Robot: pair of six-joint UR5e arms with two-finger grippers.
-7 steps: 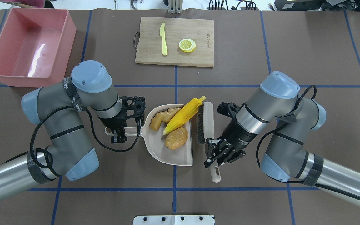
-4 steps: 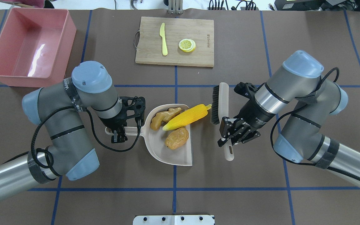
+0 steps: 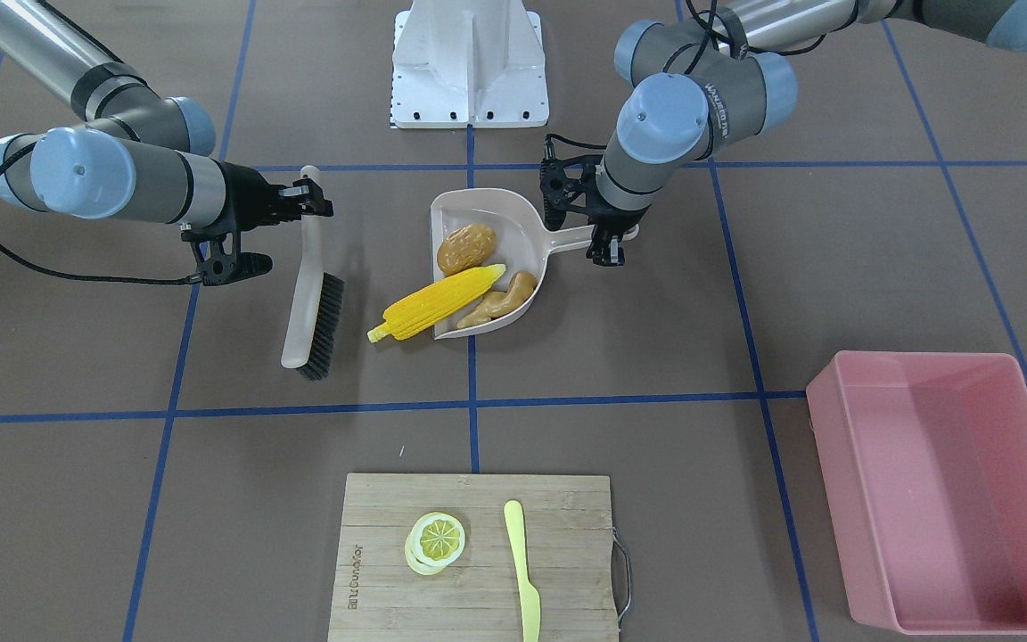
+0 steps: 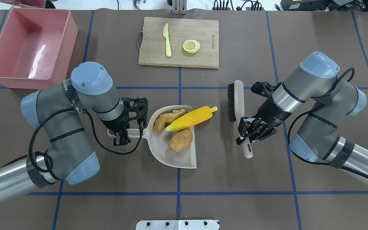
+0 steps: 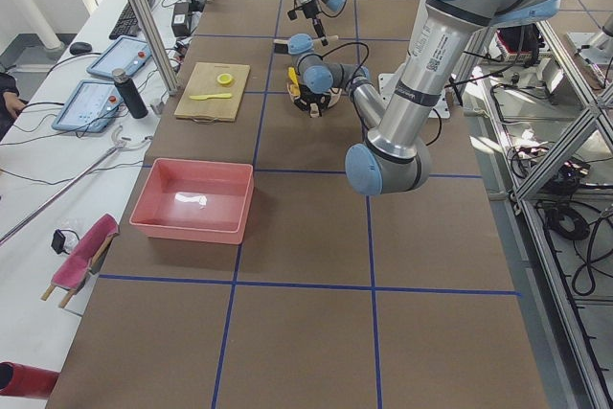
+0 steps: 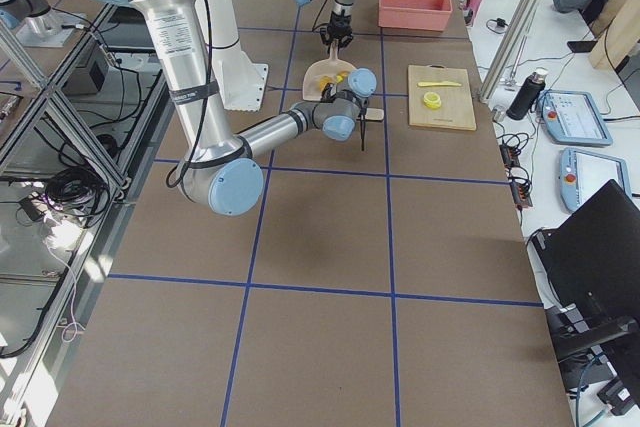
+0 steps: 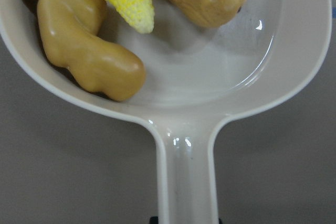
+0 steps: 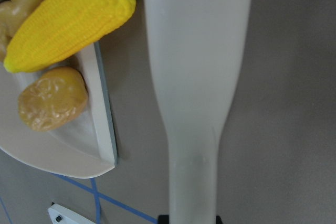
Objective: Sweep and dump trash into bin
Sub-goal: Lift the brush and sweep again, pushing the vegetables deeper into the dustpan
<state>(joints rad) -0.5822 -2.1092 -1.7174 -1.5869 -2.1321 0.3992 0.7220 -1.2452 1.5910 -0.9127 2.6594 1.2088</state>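
Note:
The beige dustpan lies at mid-table, and my left gripper is shut on its handle. Inside it are the trash pieces: the brownish potato lump, the tan ginger root and the yellow corn cob. The cob's tip sticks out past the pan's open edge. To the pan's right, my right gripper is shut on the handle of the beige brush, bristles facing the pan and apart from the corn. The pink bin stands at the far left, with nothing in it.
A wooden cutting board at the far middle carries a pale yellow knife and a lemon slice. The robot's white base plate sits at the near edge. Blue tape lines cross the brown table.
My right arm has carried the brush away from the dustpan, to the right and toward the cutting board. The corn cob has turned flatter, its tip now outside the pan. The left arm stayed put.

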